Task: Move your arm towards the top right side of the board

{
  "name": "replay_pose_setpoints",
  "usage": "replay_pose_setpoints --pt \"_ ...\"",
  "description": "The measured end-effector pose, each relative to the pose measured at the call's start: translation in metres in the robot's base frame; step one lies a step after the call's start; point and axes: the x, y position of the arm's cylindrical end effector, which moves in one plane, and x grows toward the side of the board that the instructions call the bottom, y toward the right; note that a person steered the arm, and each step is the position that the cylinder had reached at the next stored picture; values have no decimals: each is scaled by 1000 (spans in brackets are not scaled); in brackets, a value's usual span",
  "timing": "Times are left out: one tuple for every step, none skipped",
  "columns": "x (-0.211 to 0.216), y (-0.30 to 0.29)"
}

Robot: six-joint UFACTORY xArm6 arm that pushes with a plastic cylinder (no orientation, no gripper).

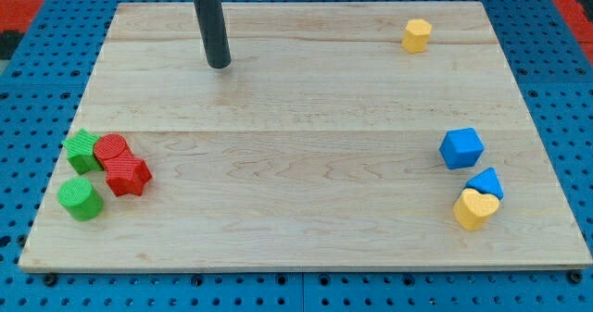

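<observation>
Standing at the view's top left of centre: my tip rests on the wooden board, with nothing touching it and no block close by.

Tool state: there is no grasping tool on this arm, only the straight dark rod; it holds nothing and pushes nothing at this moment.

Target area: the board's top right corner lies well apart from my tip, across most of the board's width toward the view's right.

Nearest landmark to the target: a yellow hexagonal block sits alone near the view's top right, between my tip and the corner, roughly level with the rod.

Right-hand cluster: a blue cube stands near the right edge; below it a blue triangular block touches a yellow heart-shaped block.

Left-hand cluster: a green star-shaped block, a red cylinder and a red star-shaped block crowd together, with a green cylinder just below them; all sit well apart from my tip.

Progress: judged from where things lie, little or none of the travel is done; my tip is on the left half of the board.

What is left: a long slide toward the view's right, keeping near the top edge.

Risk, as a judgement: the yellow hexagonal block lies close to a straight path and could be nudged unless my tip passes above or below it.

Surround: the board lies on a blue perforated desk.
</observation>
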Motion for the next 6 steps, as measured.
replay_pose_setpoints --pt "-10 0" --pt "-18 0" --pt "-23 0" --pt "-23 1" --pt "-27 13" --pt "-33 45"
